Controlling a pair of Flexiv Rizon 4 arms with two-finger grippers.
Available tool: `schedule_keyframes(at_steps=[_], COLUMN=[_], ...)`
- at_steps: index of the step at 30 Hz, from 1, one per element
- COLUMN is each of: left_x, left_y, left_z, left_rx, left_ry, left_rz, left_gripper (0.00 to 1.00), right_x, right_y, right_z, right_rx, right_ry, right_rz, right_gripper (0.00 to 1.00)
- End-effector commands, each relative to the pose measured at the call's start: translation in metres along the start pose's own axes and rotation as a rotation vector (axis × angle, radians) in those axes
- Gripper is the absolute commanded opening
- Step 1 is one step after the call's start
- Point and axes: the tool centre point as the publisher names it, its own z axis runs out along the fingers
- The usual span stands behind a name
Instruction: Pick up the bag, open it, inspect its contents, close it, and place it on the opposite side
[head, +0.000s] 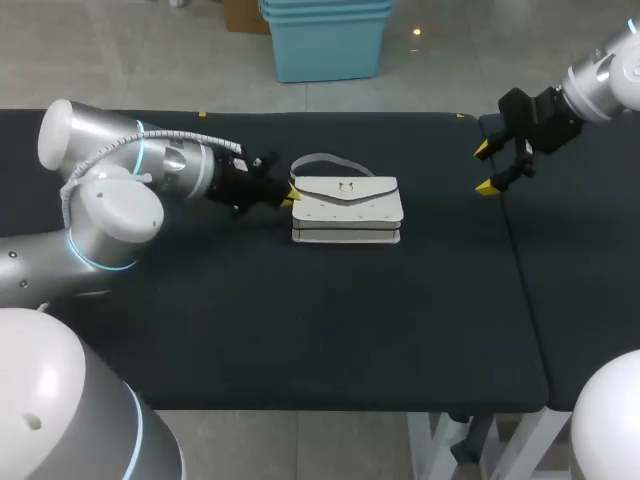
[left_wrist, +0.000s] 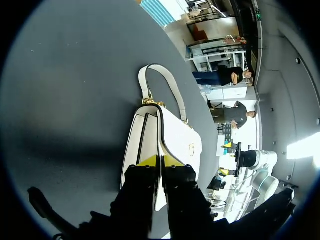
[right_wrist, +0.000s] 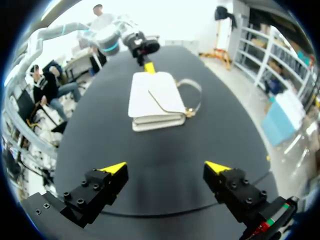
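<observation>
Dark matte tabletop (head: 300, 330) fills most of what we see, and our two silver arms come in over it from either side. Our left arm (head: 110, 200) lies low along the surface with its wrist near the middle. Our right arm (head: 600, 85) hangs higher over the far right corner.

Between them, near the table's middle, the white flap handbag (head: 347, 210) (left_wrist: 175, 140) (right_wrist: 150, 97) lies flat, flap side up. Its long axis runs across the table from our left to our right. Its pale curved strap handle (head: 325, 160) (left_wrist: 167, 82) lies slack on the table along the far side. A small gold clasp (head: 347, 186) sits at the middle of the flap.

Our left gripper (head: 292, 195) (left_wrist: 160, 161) is at the bag's left short end. Its yellow tips are drawn almost together, and the flap's dark-trimmed edge runs into the narrow gap between them. We judge that they pinch that end.

Our right gripper (head: 484, 168) (right_wrist: 165, 167) is well apart from the bag, with its fingers spread wide and nothing between them. It looks down the bag's length at the free right end.

So the long axis points from one gripper to the other. We judge that a lift would come from the left, and that the bag would sag from its pinched end. The right arm would have to cross open table to reach the flap.
</observation>
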Motion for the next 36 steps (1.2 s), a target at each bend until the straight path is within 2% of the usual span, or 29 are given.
schedule_keyframes(at_steps=[1,11,22,23,24,25,31,36], left_x=[-0.002,0.003,0.007,0.007,0.007,0.007,0.006,0.011], left_y=[0.000,0.003,0.007,0.007,0.006,0.005,0.002,0.003], left_z=[-0.003,0.013,0.024,0.023,0.022,0.021,0.003,-0.021], left_rx=[-0.104,-0.096,-0.126,-0.127,-0.127,-0.128,-0.126,-0.125], left_ry=[0.001,-0.005,-0.010,-0.010,-0.011,-0.009,-0.002,0.000], left_rz=[0.022,0.016,0.039,0.039,0.039,0.034,0.025,0.022], left_gripper=[0.00,0.00,0.00,0.26,0.85,1.00,1.00,1.00], right_x=[-0.001,-0.001,-0.001,-0.001,-0.001,-0.001,-0.001,-0.001], right_y=[0.000,0.000,0.000,0.000,0.000,0.000,0.000,0.000], right_z=[0.000,0.000,0.000,0.000,0.000,0.000,0.000,0.000], right_rx=[0.000,0.000,0.000,0.000,0.000,0.000,0.000,0.000], right_ry=[0.001,0.001,0.001,0.001,0.001,0.001,0.001,0.001], right_rz=[0.000,0.000,0.000,0.000,0.000,0.000,0.000,0.000], right_gripper=[1.00,1.00,1.00,1.00,1.00,1.00,1.00,1.00])
